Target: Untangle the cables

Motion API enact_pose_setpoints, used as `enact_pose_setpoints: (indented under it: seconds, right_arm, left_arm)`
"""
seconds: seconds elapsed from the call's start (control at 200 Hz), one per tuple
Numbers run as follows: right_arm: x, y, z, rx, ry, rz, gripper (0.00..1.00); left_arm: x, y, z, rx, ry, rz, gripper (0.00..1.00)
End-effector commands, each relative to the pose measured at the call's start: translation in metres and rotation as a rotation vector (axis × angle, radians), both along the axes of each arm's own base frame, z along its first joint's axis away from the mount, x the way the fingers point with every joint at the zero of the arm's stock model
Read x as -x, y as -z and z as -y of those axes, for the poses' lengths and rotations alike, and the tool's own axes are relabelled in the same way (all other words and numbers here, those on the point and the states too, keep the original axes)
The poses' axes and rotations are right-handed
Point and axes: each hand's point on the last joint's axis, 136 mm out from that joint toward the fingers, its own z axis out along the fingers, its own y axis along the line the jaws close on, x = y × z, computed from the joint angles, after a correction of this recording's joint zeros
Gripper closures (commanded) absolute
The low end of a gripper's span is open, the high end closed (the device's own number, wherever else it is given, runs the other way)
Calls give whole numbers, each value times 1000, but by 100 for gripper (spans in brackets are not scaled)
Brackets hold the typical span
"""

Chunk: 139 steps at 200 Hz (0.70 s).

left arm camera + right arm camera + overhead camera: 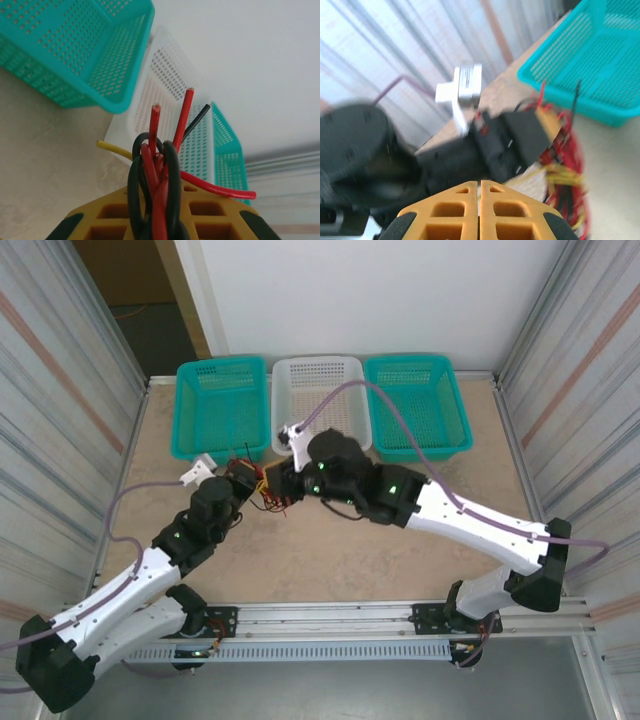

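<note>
Your left gripper (245, 478) is clamping the cables (156, 165) between jaws that are nearly closed, with red, black and yellow ends sticking up past its fingers. Your right gripper (481, 186) is sitting nearly closed on a cable, just beside that bundle. The cables are sitting near the middle of the table (330, 560), toward its far edge, just in front of the white basket (318, 375).

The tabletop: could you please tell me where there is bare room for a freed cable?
The widest bare patch of table lies between the left arm and the right arm, beyond the rail. A smaller one sits between the right teal basket and that arm. It is crowded before the white basket, where left gripper and right gripper meet at the cables.
</note>
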Motion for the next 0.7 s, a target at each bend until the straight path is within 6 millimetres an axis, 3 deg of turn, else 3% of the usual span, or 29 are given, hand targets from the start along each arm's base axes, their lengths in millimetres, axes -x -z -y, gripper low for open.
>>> enact_pose_setpoints:
  seconds: [0.0, 0.075, 0.225, 0.386, 0.486, 0.691]
  right_arm:
    - [-38, -32, 24, 33, 87, 99, 100]
    - [-65, -34, 42, 77, 170, 100, 100]
    - [-118, -15, 92, 108, 329, 7, 100]
    - [-151, 38, 147, 123, 456, -148, 100]
    - [-152, 87, 165, 100, 483, -266, 100]
    - [-114, 182, 151, 3, 441, -495, 100]
  left_arm:
    - [5, 3, 7, -82, 56, 26, 100]
    - [11, -5, 18, -105, 125, 50, 100]
    - [23, -20, 39, -98, 289, 108, 100]
    - [37, -43, 56, -17, 410, 191, 100]
    - [39, -68, 57, 93, 420, 274, 100]
    - [29, -124, 64, 209, 436, 403, 100]
